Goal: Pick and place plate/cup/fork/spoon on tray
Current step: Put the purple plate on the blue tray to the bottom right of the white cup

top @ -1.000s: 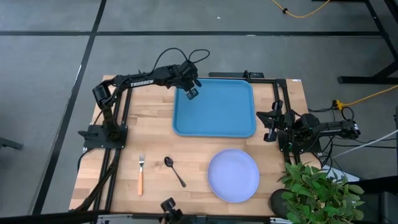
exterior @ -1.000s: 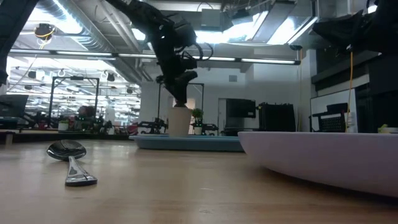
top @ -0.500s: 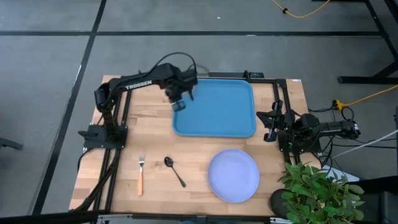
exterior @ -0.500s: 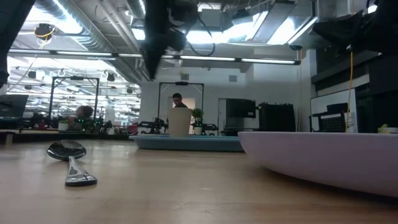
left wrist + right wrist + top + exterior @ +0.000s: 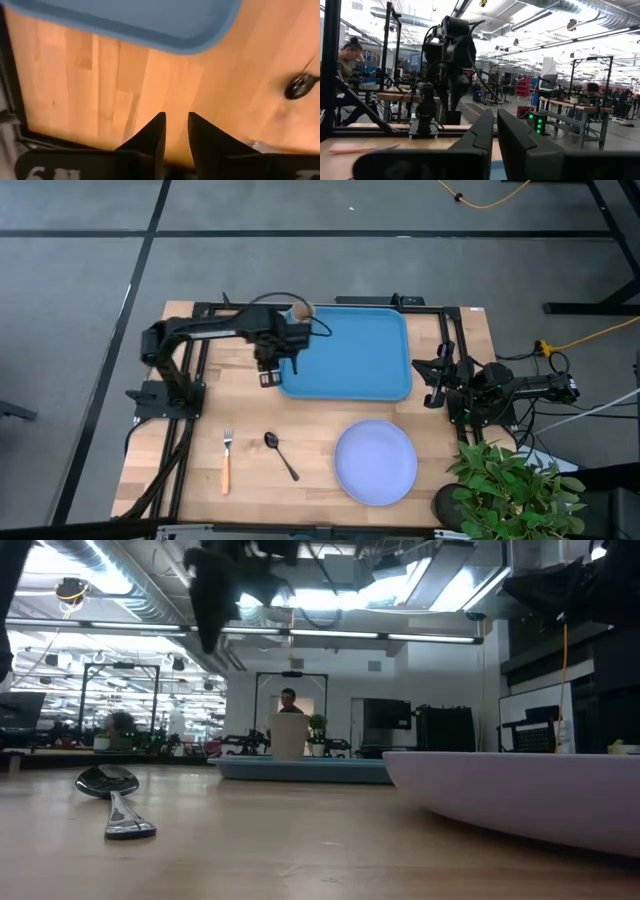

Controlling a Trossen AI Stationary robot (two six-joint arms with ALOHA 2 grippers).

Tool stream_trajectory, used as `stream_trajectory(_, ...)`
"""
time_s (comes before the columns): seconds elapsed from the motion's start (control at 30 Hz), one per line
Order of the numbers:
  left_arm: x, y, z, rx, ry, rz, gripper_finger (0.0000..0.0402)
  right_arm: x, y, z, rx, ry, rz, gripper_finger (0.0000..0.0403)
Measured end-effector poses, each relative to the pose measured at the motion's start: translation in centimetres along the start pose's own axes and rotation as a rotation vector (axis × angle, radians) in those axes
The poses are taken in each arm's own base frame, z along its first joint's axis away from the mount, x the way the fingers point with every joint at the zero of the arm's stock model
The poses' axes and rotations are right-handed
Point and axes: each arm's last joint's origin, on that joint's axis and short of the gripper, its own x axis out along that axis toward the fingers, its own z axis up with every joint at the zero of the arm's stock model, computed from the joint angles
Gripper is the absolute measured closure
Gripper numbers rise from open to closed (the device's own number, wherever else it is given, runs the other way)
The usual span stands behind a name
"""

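The tan cup stands upright on the blue tray, in its far left corner; the low view shows the cup too. The lavender plate, the dark spoon and the orange-handled fork lie on the wood near the front edge. My left gripper hangs over bare wood just left of the tray's near left corner, pointing down, open and empty. My right gripper rests shut at the table's right side.
A potted plant overhangs the table's near right corner beside the plate. A black frame runs along the left side under the left arm. In the left wrist view the spoon's bowl lies off to one side.
My left gripper has risen from the cup at the tray's far left corner and swung toward the table's near and left edges, crossing the tray's left rim and tipping to point straight down. The cup has stayed standing on the tray.
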Motion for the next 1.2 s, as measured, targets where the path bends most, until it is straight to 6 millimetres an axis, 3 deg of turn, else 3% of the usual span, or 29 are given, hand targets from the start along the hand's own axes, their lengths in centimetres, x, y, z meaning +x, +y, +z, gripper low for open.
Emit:
stream_trajectory(0.13,-0.4,0.1,-3.5,-0.111,-0.096,-0.022,0.0327,0.0,0.0,-0.1,0.0,0.013,0.004,0.0372)
stream_trajectory(0.33,0.1,-0.6,-10.4,-0.338,-0.127,-0.087,0.0327,0.0,0.0,-0.1,0.004,0.006,0.002,0.0372)
stream_trajectory(0.47,1.5,-2.0,-14.4,-0.439,-0.102,-0.203,0.0327,0.0,0.0,-0.1,0.003,0.007,0.002,0.0372)
stream_trajectory(0.63,4.3,-2.6,-17.8,-0.559,-0.13,-0.174,0.0327,0.0,0.0,-0.1,0.002,0.006,0.002,0.0372)
stream_trajectory(0.77,5.5,-2.6,-19.0,-0.62,-0.074,-0.217,0.0327,0.0,0.0,0.0,0.007,0.005,0.002,0.0372)
stream_trajectory(0.97,4.5,-3.0,-18.8,-0.669,-0.085,-0.377,0.0327,0.0,0.0,0.1,0.18,-0.009,0.004,0.0372)
stream_trajectory(1.2,2.6,-3.8,-17.5,-0.459,-0.312,-0.459,0.0327,-0.2,-0.2,1.9,0.296,-0.196,0.07,0.0372)
